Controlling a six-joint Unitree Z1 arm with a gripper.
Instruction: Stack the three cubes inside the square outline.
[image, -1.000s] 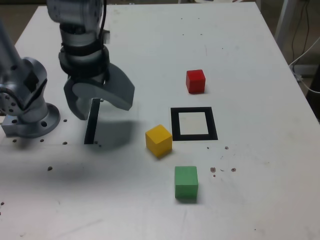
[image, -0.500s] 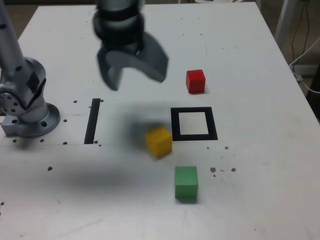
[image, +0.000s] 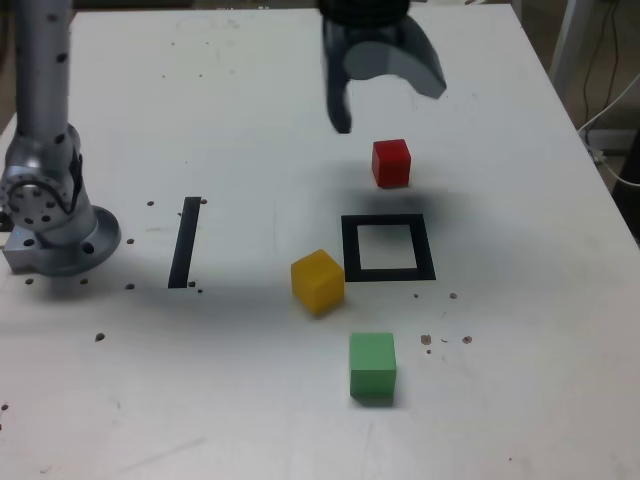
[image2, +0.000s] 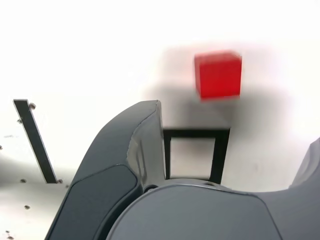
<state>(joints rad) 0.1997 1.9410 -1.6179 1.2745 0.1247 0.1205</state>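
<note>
The red cube (image: 391, 162) sits on the white table, just behind the square outline (image: 350, 248), whose white middle holds nothing. A yellow cube (image: 318, 281) lies turned at an angle by the outline's front corner on the exterior view's left, and the green cube (image: 372, 366) is nearer the front. My gripper (image: 385, 100) hangs open and empty above the table, roughly over the red cube. In the wrist view the red cube (image2: 218, 75) shows blurred beyond the square outline (image2: 192, 134), past one grey finger (image2: 130, 150).
A narrow black strip (image: 185, 242) lies on the exterior view's left, next to the arm's grey base (image: 55, 225). The same strip (image2: 35, 140) shows in the wrist view. The table's right edge (image: 605, 190) has cables (image: 615, 100) beyond it.
The open gripper has swung from over the black strip toward the exterior view's right and back, and now hangs above the red cube. No cube has moved.
</note>
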